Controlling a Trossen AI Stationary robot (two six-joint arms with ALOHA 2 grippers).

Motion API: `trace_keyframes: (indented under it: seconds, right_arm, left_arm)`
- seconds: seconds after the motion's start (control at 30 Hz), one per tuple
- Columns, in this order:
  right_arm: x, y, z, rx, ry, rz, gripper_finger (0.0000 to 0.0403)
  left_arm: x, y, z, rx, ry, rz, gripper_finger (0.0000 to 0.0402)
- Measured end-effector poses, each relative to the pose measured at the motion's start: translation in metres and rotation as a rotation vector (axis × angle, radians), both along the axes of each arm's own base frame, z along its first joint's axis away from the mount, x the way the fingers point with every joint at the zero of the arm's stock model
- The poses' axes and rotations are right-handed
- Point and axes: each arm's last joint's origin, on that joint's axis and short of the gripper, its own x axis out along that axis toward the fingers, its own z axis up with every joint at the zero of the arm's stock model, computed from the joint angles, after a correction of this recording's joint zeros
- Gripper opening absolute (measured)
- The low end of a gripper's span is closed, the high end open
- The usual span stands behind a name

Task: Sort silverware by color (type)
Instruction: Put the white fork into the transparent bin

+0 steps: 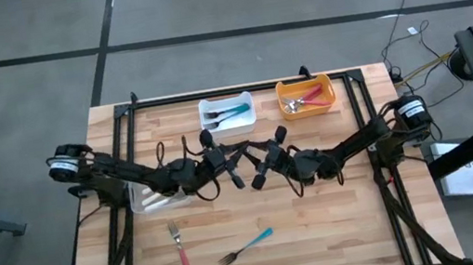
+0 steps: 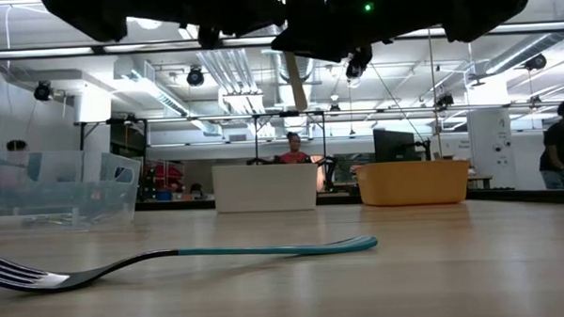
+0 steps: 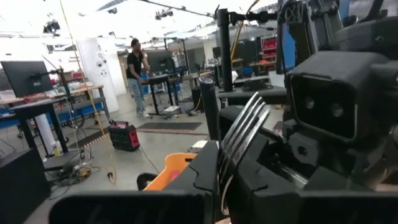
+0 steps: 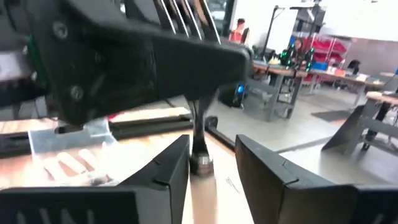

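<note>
Three bins were on the table, all on the far side of the two grippers or beside them. The white bin sat beyond the left gripper and held a teal-handled piece and at least one more, too small to tell apart; the orange bin sat beyond the right gripper and held red-handled pieces, their count unclear; the clear bin lay just beside the left arm, mostly hidden under it, and the right wrist view showed white-handled pieces inside it.

The two grippers met above the middle of the table, almost touching; the left gripper was closed on a fork whose tines stuck up past its fingers, with the pale handle hanging down below them; the right gripper's fingers stood apart, close by that fork and not gripping it.

Two more pieces lay loose on the wood, on the near side of both grippers; a red-handled fork lay nearest the left gripper, its long axis running from far to near, tines toward the bins; a teal-handled fork lay just right of it, slanted, tines pointing toward the near left, handle toward the far right; the two were apart.
</note>
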Motion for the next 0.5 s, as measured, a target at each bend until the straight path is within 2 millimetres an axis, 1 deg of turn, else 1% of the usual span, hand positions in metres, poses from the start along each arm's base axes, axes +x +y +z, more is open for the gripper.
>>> trace_keyframes:
  seconds: [0.17, 0.23, 0.3, 0.37, 0.43, 0.5]
  right_arm:
    - [-0.009, -0.001, 0.007, 0.064, 0.068, 0.014, 0.0134]
    - [-0.015, -0.002, 0.008, 0.101, 0.139, 0.037, 0.0138]
    - [-0.02, -0.006, 0.011, 0.15, 0.191, 0.111, 0.014]
    - [-0.024, -0.012, 0.016, 0.209, 0.226, 0.244, 0.0141]
    - [-0.029, -0.017, 0.02, 0.257, 0.271, 0.403, 0.0141]
    - [-0.032, -0.021, 0.022, 0.314, 0.306, 0.524, 0.0141]
  left_arm:
    - [-0.014, 0.002, 0.01, -0.006, 0.133, -0.014, 0.0]
    - [-0.022, 0.002, 0.01, -0.01, 0.238, -0.081, 0.0]
    - [-0.029, -0.001, 0.007, -0.007, 0.35, -0.207, 0.0]
    - [-0.035, -0.003, 0.005, -0.012, 0.422, -0.327, 0.0]
    - [-0.04, -0.005, 0.01, -0.039, 0.425, -0.401, 0.0]
    - [-0.042, -0.006, 0.02, -0.069, 0.379, -0.454, 0.0]
